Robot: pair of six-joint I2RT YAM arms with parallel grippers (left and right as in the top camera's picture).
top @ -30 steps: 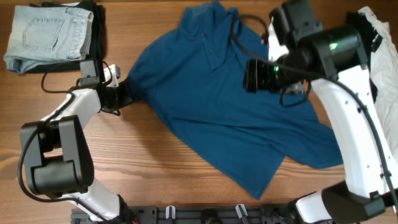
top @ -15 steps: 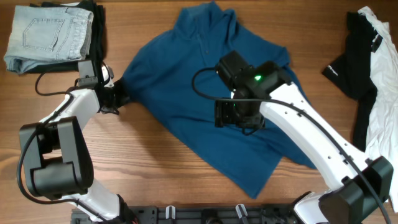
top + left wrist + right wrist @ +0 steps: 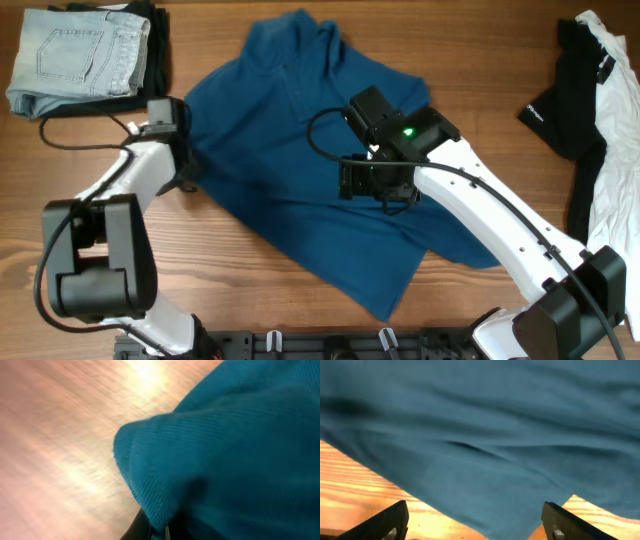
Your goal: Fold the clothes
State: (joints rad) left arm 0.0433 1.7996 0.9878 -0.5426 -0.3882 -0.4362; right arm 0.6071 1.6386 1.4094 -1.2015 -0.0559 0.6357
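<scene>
A blue polo shirt (image 3: 300,170) lies spread and creased on the wooden table, collar at the far side. My left gripper (image 3: 186,165) is shut on the shirt's left sleeve edge; in the left wrist view (image 3: 159,530) the blue fabric (image 3: 225,450) bunches out from between the jaws. My right gripper (image 3: 347,183) hovers over the middle of the shirt. It is wide open and empty in the right wrist view (image 3: 477,522), with blue cloth (image 3: 485,435) below it.
Folded jeans (image 3: 72,55) lie on a dark garment (image 3: 158,40) at the far left corner. A pile of black and white clothes (image 3: 592,100) sits at the right edge. Bare wood shows along the front and left of the shirt.
My right arm came down lower above the shirt's middle. The shirt shifted to the left. My left gripper kept hold of the sleeve and moved slightly.
</scene>
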